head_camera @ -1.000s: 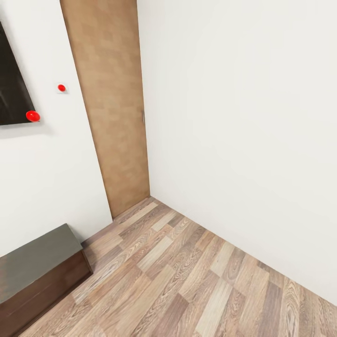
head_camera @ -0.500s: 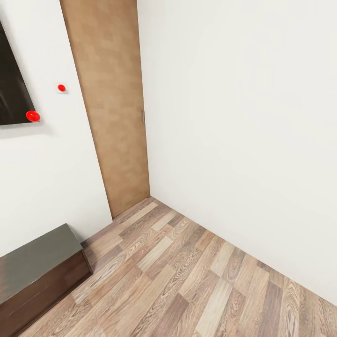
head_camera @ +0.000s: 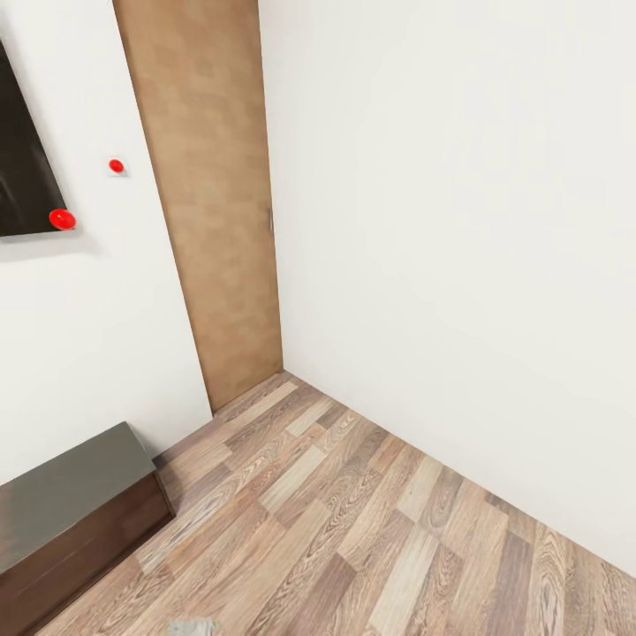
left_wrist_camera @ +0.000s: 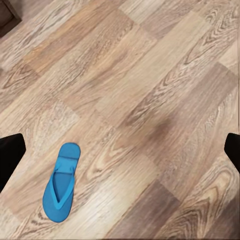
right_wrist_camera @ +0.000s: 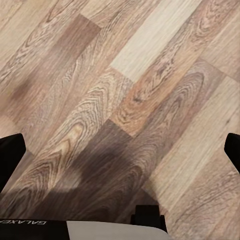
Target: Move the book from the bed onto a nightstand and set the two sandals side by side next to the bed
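From what I see nothing is finished yet: one blue sandal [left_wrist_camera: 61, 182] lies alone on the wood floor [head_camera: 353, 521] below my left claw [left_wrist_camera: 120, 150], both claws spread wide and empty, facing a room corner by a dark cabinet [head_camera: 62, 521].

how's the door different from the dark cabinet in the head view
The door is light tan, tall and upright; the cabinet is dark brown, low and long. The door fills the wall's height shown; the cabinet sits on the floor against the wall. Both look wooden.
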Robot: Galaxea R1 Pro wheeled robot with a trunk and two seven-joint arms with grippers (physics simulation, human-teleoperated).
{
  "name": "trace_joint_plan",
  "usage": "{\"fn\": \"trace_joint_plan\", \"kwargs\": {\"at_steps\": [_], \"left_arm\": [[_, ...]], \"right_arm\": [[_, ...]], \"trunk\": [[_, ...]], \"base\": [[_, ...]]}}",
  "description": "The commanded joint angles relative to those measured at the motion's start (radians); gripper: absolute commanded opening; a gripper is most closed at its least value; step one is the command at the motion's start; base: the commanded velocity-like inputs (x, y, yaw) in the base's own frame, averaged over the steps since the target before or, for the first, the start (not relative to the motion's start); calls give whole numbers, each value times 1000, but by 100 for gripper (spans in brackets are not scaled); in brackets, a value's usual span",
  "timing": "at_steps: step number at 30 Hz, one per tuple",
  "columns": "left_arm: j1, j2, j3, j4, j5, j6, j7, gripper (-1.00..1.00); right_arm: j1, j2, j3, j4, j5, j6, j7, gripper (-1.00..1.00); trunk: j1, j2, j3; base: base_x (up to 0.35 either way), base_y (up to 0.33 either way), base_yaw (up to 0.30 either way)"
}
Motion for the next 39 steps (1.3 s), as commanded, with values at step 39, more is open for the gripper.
{"fn": "trace_joint_plan", "kwargs": {"at_steps": [39], "left_arm": [[-241, 61, -2, 197, -8, 316, -77, 100]], "right_arm": [[0, -1, -9, -1, 1, -1, 8, 100]], "trunk": [[0, 0, -1]], "base": [[0, 0, 0]]}}
